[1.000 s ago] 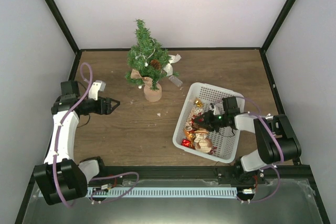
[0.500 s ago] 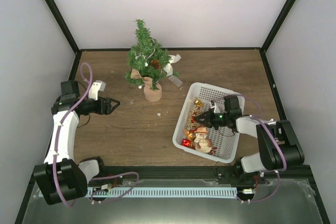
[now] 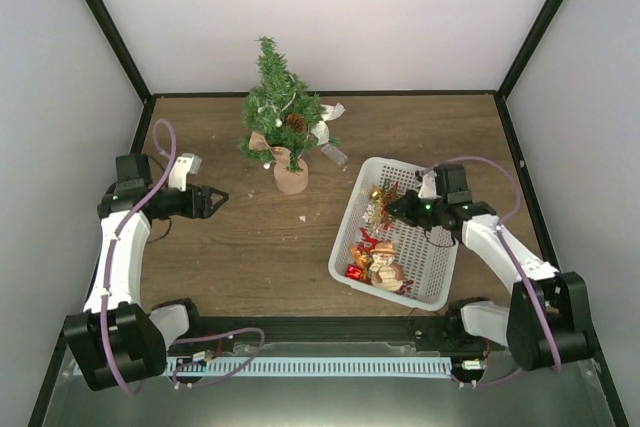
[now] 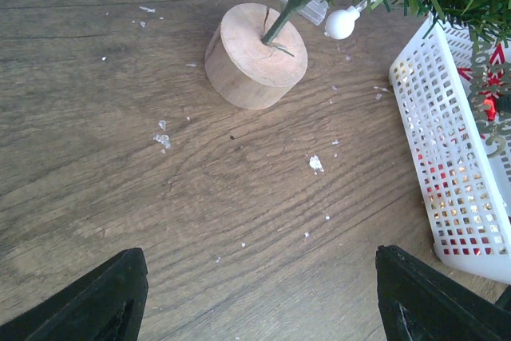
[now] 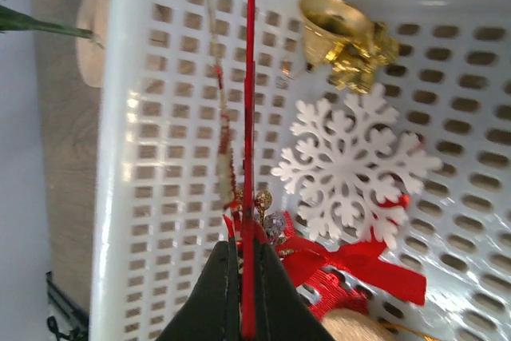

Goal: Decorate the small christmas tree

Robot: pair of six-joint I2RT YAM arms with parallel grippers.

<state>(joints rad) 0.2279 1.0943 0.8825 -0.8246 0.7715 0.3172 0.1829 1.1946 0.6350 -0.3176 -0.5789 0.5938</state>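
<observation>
The small christmas tree (image 3: 279,112) stands at the back left of centre on a round wooden base (image 3: 291,179), with a pine cone, white balls and a ribbon on it. Its base also shows in the left wrist view (image 4: 255,53). My right gripper (image 3: 395,209) hangs over the white basket (image 3: 343,244) and is shut on a thin flat red ornament (image 5: 251,117), seen edge-on and held above the other decorations. My left gripper (image 3: 215,199) is open and empty, well above the bare table left of the tree, its fingers (image 4: 112,301) wide apart.
In the basket lie a white snowflake (image 5: 351,161), a gold bell (image 5: 347,41), a red bow (image 5: 359,265) and a small figure (image 3: 385,269). A clear battery box (image 3: 335,155) lies beside the tree. The basket wall (image 4: 447,141) is to the right of my left gripper.
My right gripper has risen and moved back toward the far right part of the basket with the red ornament in it. The left arm has not moved.
</observation>
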